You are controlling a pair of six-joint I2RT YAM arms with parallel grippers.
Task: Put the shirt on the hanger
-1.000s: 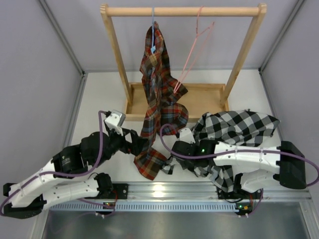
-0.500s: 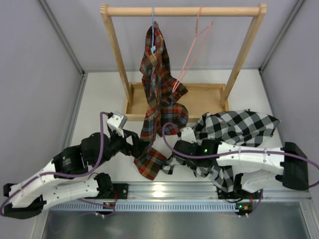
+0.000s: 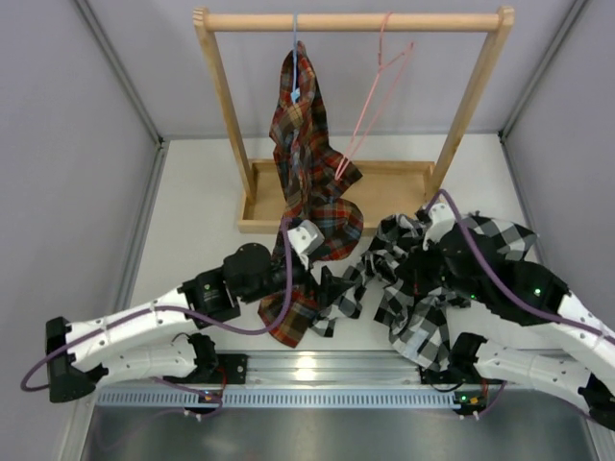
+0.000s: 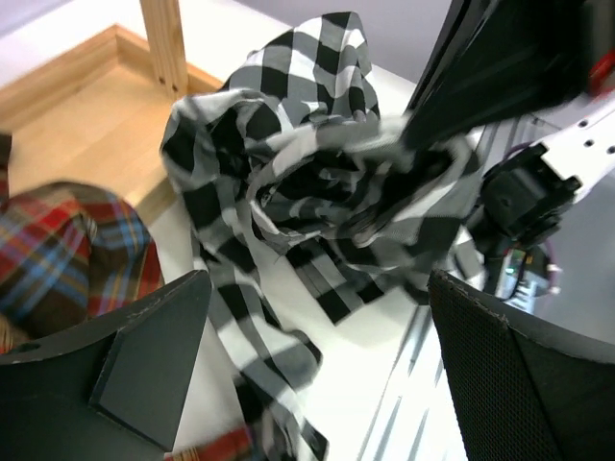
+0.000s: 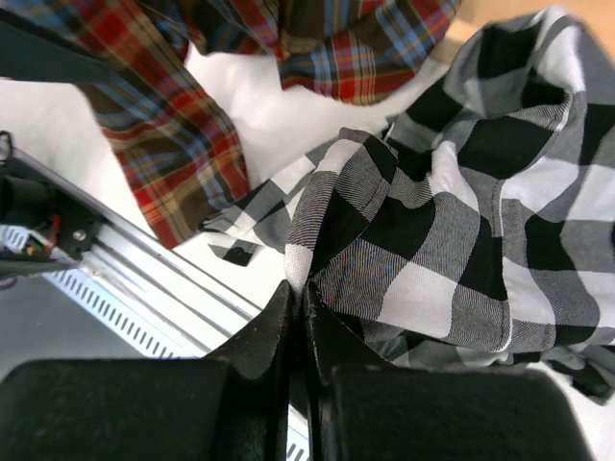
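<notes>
R gripper (image 5: 297,312) pinched shut on a fold of the check shirt (image 5: 461,240), bunched up on the table (image 3: 192,211) front-right, L gripper (image 4: 317,327) gaping wide just beside it, pink hanger (image 3: 371,104) hanging on the wooden rail (image 3: 351,20).

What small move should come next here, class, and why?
Probably bring the open left tool forward onto the shirt and close it on a fold. The right tool is shut on just one bit of it, the shirt is bunched up, and the pink hanger on the rail is bare. A second hold would let the arms spread it.
</notes>
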